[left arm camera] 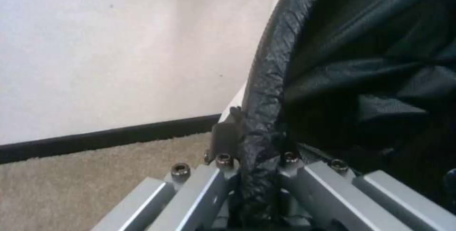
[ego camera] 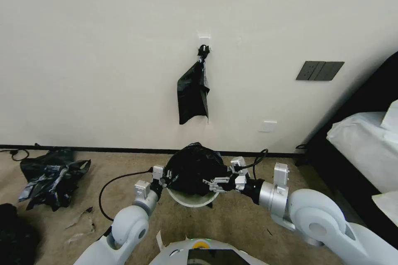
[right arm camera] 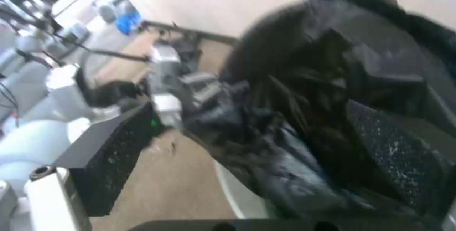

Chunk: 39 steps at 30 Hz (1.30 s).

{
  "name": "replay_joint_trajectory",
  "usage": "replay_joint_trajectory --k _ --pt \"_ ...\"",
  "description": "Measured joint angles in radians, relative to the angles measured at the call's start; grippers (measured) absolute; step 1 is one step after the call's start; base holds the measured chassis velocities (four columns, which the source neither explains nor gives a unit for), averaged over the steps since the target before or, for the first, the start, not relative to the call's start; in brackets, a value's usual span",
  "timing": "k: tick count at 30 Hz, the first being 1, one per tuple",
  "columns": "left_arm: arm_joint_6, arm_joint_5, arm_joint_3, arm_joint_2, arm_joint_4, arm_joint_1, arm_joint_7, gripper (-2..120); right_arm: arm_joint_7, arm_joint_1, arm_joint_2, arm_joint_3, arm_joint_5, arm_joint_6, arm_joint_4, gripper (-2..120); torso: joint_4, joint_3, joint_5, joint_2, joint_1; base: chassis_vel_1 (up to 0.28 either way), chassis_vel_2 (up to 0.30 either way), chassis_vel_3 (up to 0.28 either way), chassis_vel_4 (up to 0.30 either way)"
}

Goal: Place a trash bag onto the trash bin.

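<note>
on the left, the left gripper (ego camera: 164, 179) sits at the left side of the trash bin (ego camera: 191, 201), right by its rim. in the left wrist view its fingers (left arm camera: 227, 139) are pressed close together on a rolled-up edge of the trash bag (ego camera: 194, 168), so it has a tight hold of the bag there.

in the middle, the bag puffs up in a big black lump over the top of the bin. the bin stands on the carpet (ego camera: 232, 223) near the wall (ego camera: 103, 49), and just its cream front rim peeks out under the bag.

on the right, the right gripper (ego camera: 216, 183) is at the right side of the bag, touching the plastic. in the head view its thin fingers look a little apart, but i cannot tell if they hold the bag.

the job now looks like pulling the bag's mouth over the rim. to do it well, i think the two grippers should pull the edge apart gently and keep it wider than the rim. then they should bring it down evenly on both sides. the plastic is thin, so a hard tug could rip it or tip the light bin. the bag is not yet folded over the rim at the front.
</note>
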Motion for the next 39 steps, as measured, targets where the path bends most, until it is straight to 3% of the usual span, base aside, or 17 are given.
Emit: replay_joint_trajectory --k 5,16,18,20,22,24,31,36,39 --pt "-0.009 0.044 0.015 -0.012 -0.004 0.015 0.019 1 0.097 0.042 0.01 -0.061 0.051 -0.076 -0.007 100 -0.0002 0.0 -0.0003 0.0 0.0 0.0 0.0 0.0 0.0" --pt "-0.023 0.073 0.022 -0.014 -0.013 0.035 0.039 1 0.164 0.148 0.083 -0.197 0.017 -0.128 -0.131 96 0.0001 0.0 0.0001 0.0 0.0 0.0 0.0 0.0 0.0" --pt "-0.023 0.07 0.02 -0.013 -0.018 0.04 0.039 1 0.173 0.158 0.084 -0.214 0.016 -0.149 -0.129 86 0.0 0.0 -0.0002 0.0 0.0 0.0 0.0 0.0 0.0" --pt "-0.023 0.07 0.02 -0.014 -0.018 0.04 0.039 1 0.173 0.159 0.084 -0.216 0.016 -0.151 -0.129 86 0.0 0.0 -0.0001 0.0 0.0 0.0 0.0 0.0 0.0" --pt "-0.024 0.067 0.022 -0.017 -0.018 0.04 0.04 1 0.177 0.166 0.078 -0.228 0.015 -0.162 -0.123 73 0.0 0.0 -0.0001 0.0 0.0 0.0 0.0 0.0 0.0" --pt "-0.024 0.067 0.022 -0.017 -0.018 0.04 0.04 1 0.177 0.166 0.076 -0.228 0.014 -0.163 -0.122 71 0.0001 0.0 -0.0001 0.0 0.0 0.0 0.0 0.0 0.0" --pt "-0.024 0.064 0.026 -0.018 -0.016 0.03 0.038 0 0.168 0.157 0.047 -0.228 0.005 -0.165 -0.112 39 0.0 0.0 -0.0001 0.0 0.0 0.0 0.0 0.0 0.0" --pt "-0.022 0.061 0.027 -0.017 -0.015 0.026 0.037 0 0.155 0.149 0.04 -0.224 -0.003 -0.165 -0.107 28 0.0 0.0 -0.0001 0.0 0.0 0.0 0.0 0.0 0.0" --pt "-0.02 0.057 0.029 -0.02 -0.013 0.019 0.034 0 0.145 0.14 0.038 -0.225 -0.014 -0.165 -0.1 12 0.0 0.0 0.0 0.0 0.0 0.0 0.0 0.0 0.0"
